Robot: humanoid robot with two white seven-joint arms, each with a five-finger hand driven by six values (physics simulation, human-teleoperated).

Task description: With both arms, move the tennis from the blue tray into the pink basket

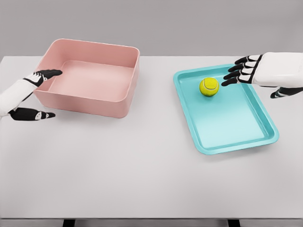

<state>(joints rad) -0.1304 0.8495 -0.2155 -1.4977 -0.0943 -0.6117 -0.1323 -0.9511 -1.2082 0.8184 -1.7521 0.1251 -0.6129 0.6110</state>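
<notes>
We advise the right hand [255, 71], fingers [232, 75] spread and empty, to close squarely around the tennis ball [209, 87]; left hand [28, 92] equally open.

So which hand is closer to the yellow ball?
The right hand. Its open fingers reach over the blue tray's far edge, just right of the tennis ball. The left hand is far off, at the pink basket's left side.

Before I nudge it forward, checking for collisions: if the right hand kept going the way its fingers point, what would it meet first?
Probably the yellow-green tennis ball in the shallow blue tray; the right hand, fingers spread, points left toward it, though its height above the tray is unclear.
</notes>
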